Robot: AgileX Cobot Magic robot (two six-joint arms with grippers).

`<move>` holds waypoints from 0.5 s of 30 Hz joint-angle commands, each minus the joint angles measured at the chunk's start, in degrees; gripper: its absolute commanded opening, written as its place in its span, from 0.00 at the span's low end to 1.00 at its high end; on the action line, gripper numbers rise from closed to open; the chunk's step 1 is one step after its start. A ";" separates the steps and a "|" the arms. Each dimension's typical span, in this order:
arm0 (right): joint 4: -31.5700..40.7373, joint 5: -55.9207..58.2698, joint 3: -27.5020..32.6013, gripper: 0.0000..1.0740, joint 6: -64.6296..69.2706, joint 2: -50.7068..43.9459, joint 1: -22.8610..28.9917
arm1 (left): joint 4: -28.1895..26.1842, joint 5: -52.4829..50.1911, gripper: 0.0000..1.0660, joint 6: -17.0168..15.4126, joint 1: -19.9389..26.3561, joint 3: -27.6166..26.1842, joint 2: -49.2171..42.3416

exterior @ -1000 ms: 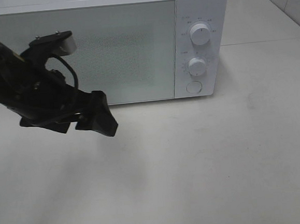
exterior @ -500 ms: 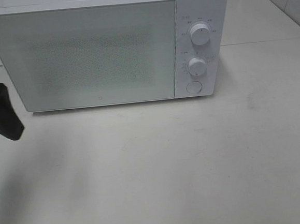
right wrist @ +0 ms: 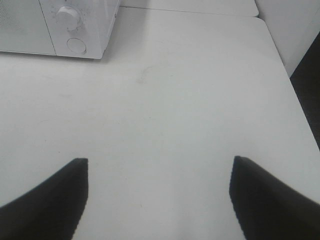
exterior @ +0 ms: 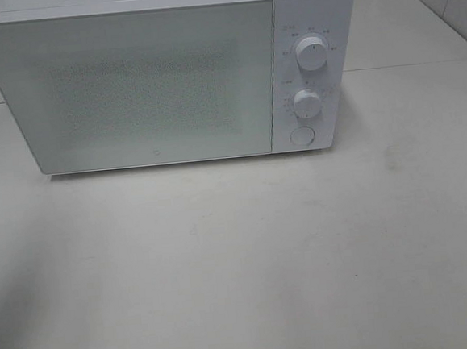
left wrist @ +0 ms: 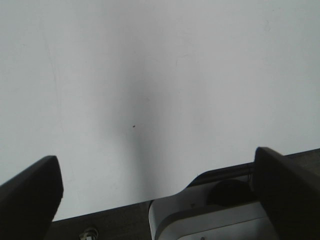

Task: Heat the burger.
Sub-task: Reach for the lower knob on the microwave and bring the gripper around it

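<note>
Burger not seen in any view; poss. behind shut microwave door (exterior: 129, 86), upper left of high view, cannot be told. Judged light, soft, squashy: to be pinched gently at bun sides. L gripper (left wrist: 155, 162) jaws spread, empty; R gripper (right wrist: 159, 162) likewise.

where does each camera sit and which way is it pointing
Exterior high: mounted above, looking down at the closed microwave on the table; no arm shows.
Left wrist: on the left arm, facing a plain white surface; open left tool shows.
Right wrist: on the right arm, facing over the table toward the microwave's corner; open right tool shows.
Shared: exterior high and right wrist both show the lower dial and round button.
</note>
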 commanded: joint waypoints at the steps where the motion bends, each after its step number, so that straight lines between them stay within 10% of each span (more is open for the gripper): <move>1: 0.11 -0.40 0.23 0.70 0.00 -1.49 -0.29 | 1.26 1.03 0.92 -0.23 0.29 0.40 -3.32; 15: 0.11 -0.40 0.23 0.70 0.00 -1.49 -0.29 | 3.61 -2.81 0.92 2.69 0.29 16.39 -22.69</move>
